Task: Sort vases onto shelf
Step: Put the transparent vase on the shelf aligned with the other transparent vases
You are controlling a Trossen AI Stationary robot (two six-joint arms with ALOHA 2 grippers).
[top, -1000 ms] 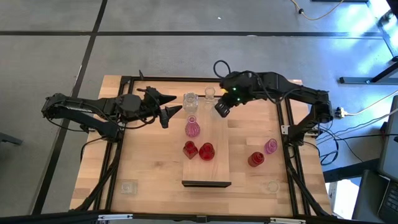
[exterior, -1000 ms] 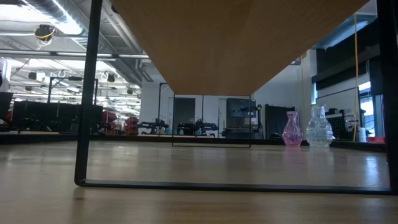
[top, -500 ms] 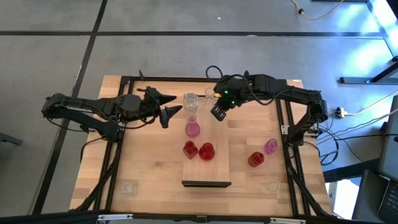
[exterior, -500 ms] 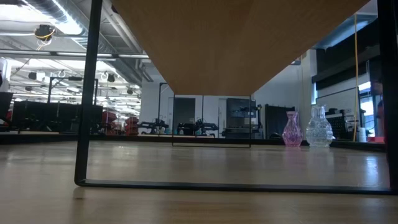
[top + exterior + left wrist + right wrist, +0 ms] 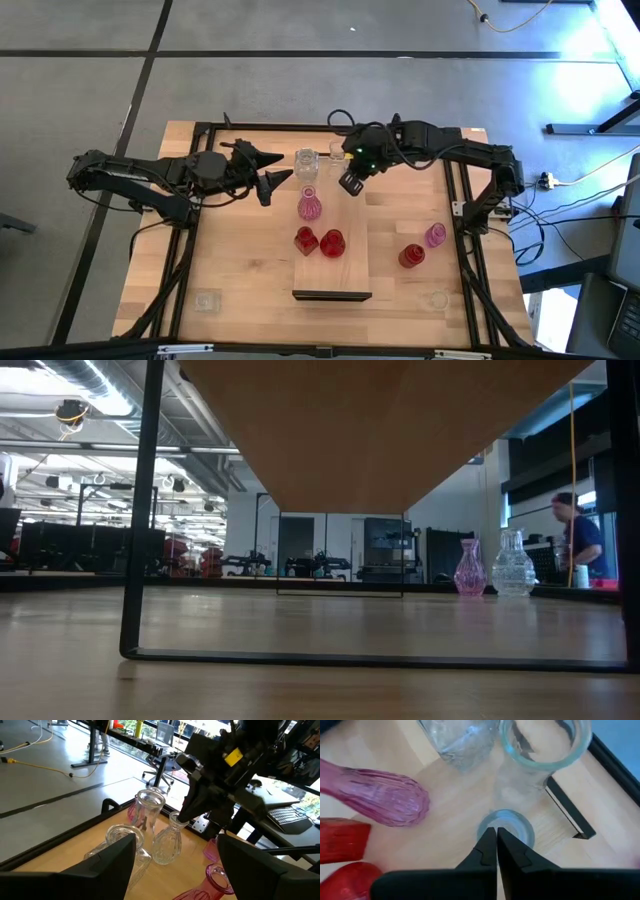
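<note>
I see the shelf (image 5: 331,245) lying in the middle of the table (image 5: 240,270). A pink vase (image 5: 310,207) and two red vases (image 5: 305,240) (image 5: 332,243) stand on it. At its far end stand a wide clear vase (image 5: 305,160) and a small clear vase (image 5: 337,151). Off to the right side, on the bare table, sit one more red vase (image 5: 411,256) and one more pink vase (image 5: 435,235). Two clear squat vases (image 5: 206,300) (image 5: 437,299) near the front corners are hard to make out.

From the low camera I see only the pink vase (image 5: 469,568) and a clear one (image 5: 512,564), far off. A person (image 5: 578,545) stands in the room behind them.

My right gripper (image 5: 350,181) hangs just beside the small clear vase. Its fingers (image 5: 487,851) are pressed together with nothing between them, right over a round glass rim (image 5: 506,826).

My left gripper (image 5: 272,169) waits to the left of the clear vases. Its fingers (image 5: 107,865) are spread wide and hold nothing.
</note>
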